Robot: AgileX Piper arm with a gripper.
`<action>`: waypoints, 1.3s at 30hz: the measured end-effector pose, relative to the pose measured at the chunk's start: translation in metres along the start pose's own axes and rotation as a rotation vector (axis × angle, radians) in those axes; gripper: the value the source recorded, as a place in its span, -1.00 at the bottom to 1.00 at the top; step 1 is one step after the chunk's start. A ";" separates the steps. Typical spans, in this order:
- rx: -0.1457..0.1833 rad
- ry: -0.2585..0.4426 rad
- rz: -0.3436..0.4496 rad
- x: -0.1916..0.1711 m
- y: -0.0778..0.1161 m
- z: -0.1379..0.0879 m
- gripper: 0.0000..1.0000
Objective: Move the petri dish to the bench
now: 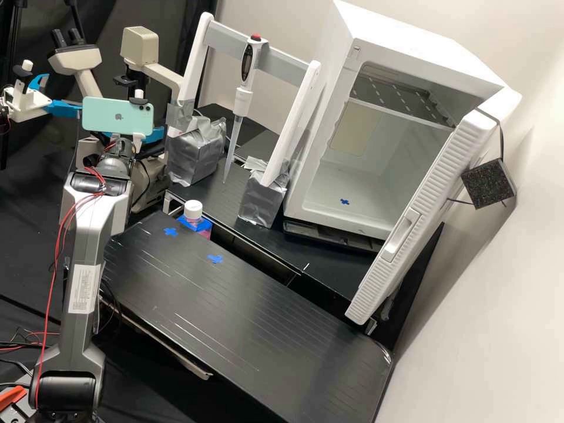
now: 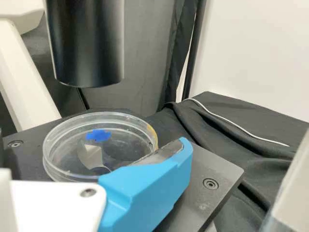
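Dish (image 2: 96,147) on microscope stage (image 2: 198,169), claw (image 2: 149,181) at its rim, apart, not clamped; reach looks done, lift, carry toward high view's 5 o'clock and bench (image 1: 247,299) set-down pending.

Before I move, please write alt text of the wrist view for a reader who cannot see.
Clear round petri dish over a dark plate, a blue mark inside its outline, the pincer close beside it; a black cylinder stands nearby.
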 end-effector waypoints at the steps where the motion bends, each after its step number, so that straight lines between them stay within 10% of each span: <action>1: 0.003 -0.006 -0.007 0.000 0.000 0.000 1.00; 11: 0.039 -0.038 -0.026 0.003 0.005 -0.004 1.00; 12: 0.039 -0.040 -0.028 0.004 0.004 -0.003 -1.00; 39: 0.081 -0.066 -0.048 0.008 0.002 -0.001 -1.00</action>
